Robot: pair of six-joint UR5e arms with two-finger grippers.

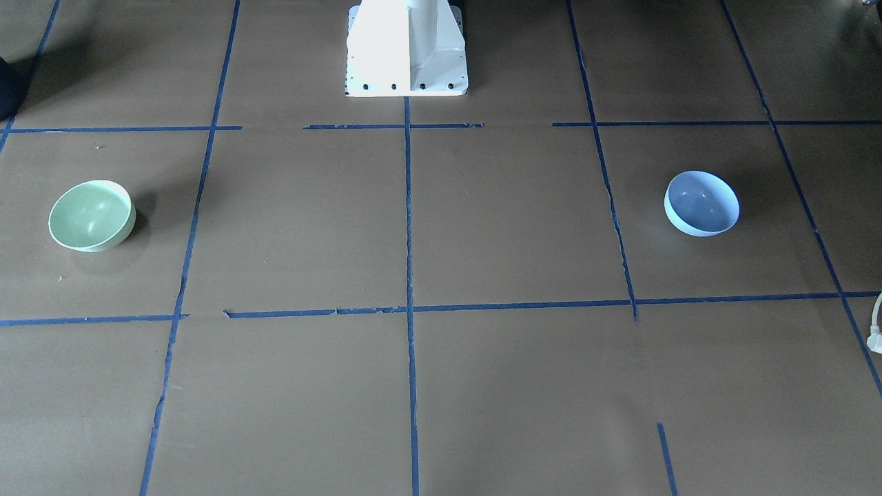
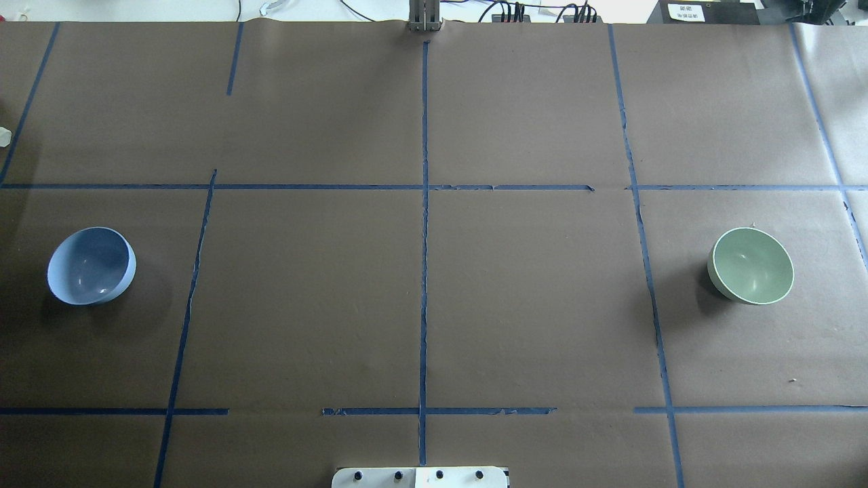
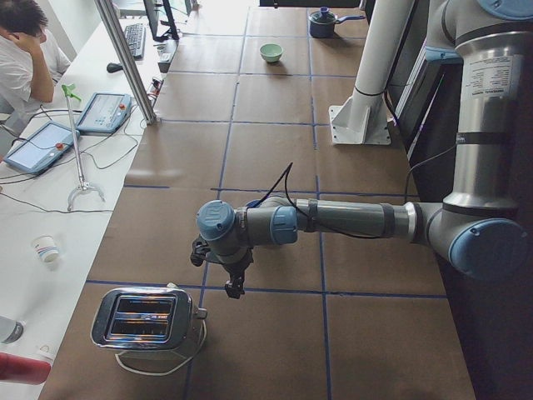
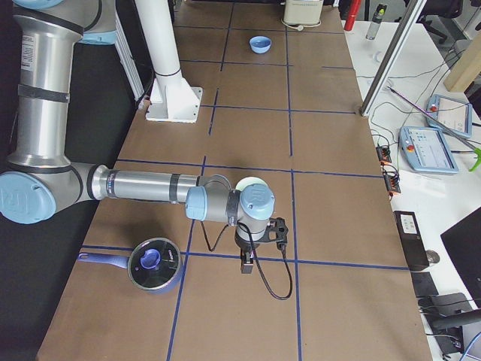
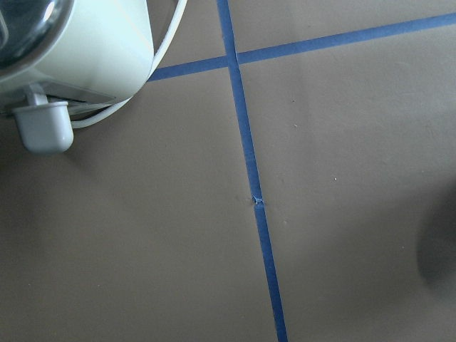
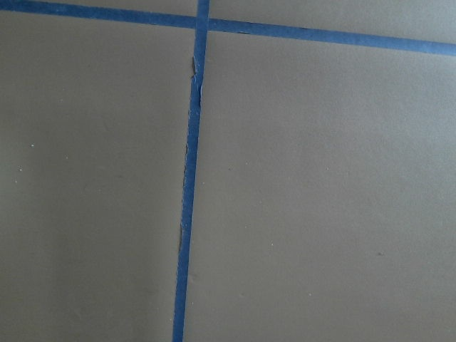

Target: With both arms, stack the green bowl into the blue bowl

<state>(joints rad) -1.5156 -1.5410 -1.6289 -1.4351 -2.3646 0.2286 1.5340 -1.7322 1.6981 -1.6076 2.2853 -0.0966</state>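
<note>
The green bowl stands upright and empty on the brown table at the robot's right; it also shows in the overhead view and far off in the left side view. The blue bowl stands upright and empty at the robot's left. They are far apart. The left gripper points down near a toaster, and the right gripper points down to the right of the green bowl. Both show only in the side views, so I cannot tell whether they are open or shut.
A chrome toaster with a white cord sits beside the left gripper. A blue lidded pot sits near the right gripper. The white pedestal stands at the robot's edge. Blue tape lines cross the table. An operator sits beyond the far edge.
</note>
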